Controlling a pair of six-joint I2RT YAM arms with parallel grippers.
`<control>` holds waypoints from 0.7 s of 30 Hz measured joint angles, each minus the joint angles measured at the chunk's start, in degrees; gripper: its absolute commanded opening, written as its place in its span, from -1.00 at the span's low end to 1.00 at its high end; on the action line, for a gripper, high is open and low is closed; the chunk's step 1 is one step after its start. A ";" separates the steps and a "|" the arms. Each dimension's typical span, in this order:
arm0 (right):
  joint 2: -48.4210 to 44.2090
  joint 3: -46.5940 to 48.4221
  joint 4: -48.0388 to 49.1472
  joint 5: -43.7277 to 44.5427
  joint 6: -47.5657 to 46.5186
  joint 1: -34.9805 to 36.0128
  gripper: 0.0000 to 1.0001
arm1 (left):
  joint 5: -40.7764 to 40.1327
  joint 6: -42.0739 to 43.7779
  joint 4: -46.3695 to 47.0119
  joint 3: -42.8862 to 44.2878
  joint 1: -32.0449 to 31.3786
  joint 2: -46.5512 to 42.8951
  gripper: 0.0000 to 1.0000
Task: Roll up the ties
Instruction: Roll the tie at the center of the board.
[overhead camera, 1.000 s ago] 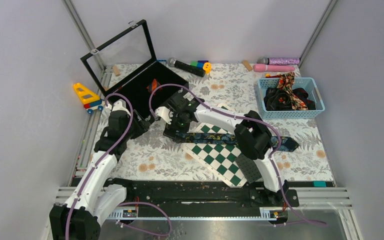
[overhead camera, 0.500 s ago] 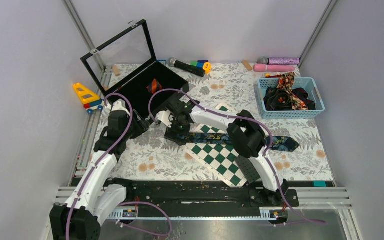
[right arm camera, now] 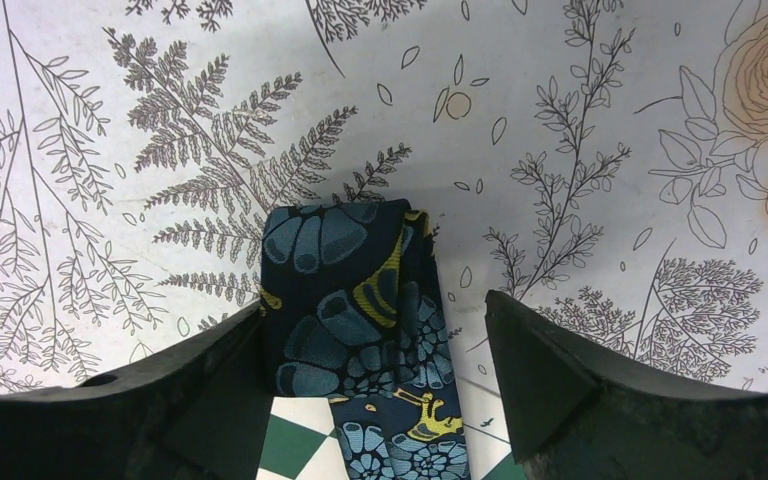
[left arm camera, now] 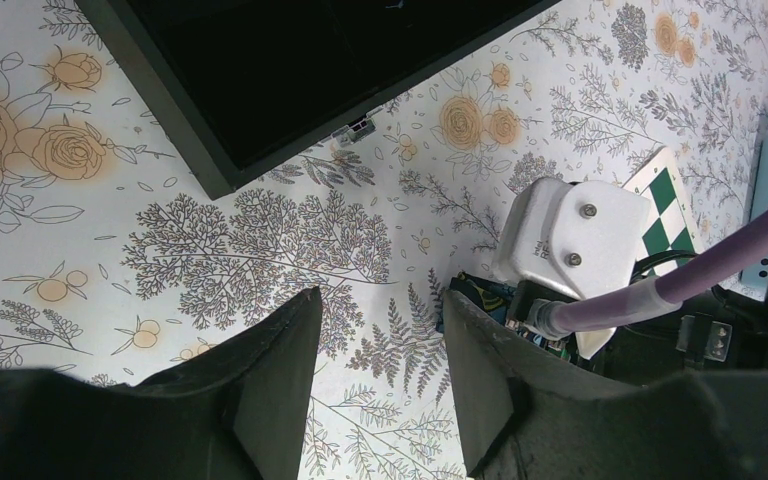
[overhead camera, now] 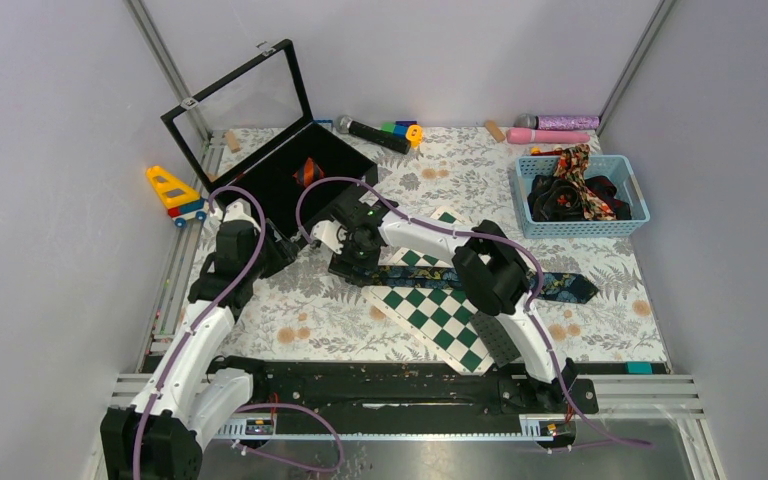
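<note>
Jaws of the right gripper [right arm camera: 372, 305] stand open astride the folded end of the navy floral tie [right arm camera: 345, 270], mid-counter by the chequered board [overhead camera: 430, 312]. The left gripper [left arm camera: 380, 300] is half-open and empty. Rolling looks barely begun; more ties [overhead camera: 572, 195] wait in the basket [overhead camera: 580, 229] at the far right corner.

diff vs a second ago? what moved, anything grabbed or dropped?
The right arm's elbow swung left, toward its wrist. The right hand barely shifted and sits over the end of the dark navy floral fabric necktie, jaws open either side of it. Nothing grabbed or let go. The left hand, the necktie and the green-and-white chequered board stayed put.
</note>
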 measured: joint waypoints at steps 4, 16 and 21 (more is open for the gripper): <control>0.15 0.11 0.00 0.00 0.20 0.04 0.43 | 0.00 0.00 0.00 0.00 0.13 0.00 -0.01; 0.63 0.31 0.02 0.00 0.55 0.20 -0.06 | 0.15 0.00 0.00 0.00 0.22 0.59 -0.01; 0.66 0.31 0.02 0.00 0.72 0.20 -0.20 | 0.17 0.00 0.00 0.00 0.22 0.79 -0.01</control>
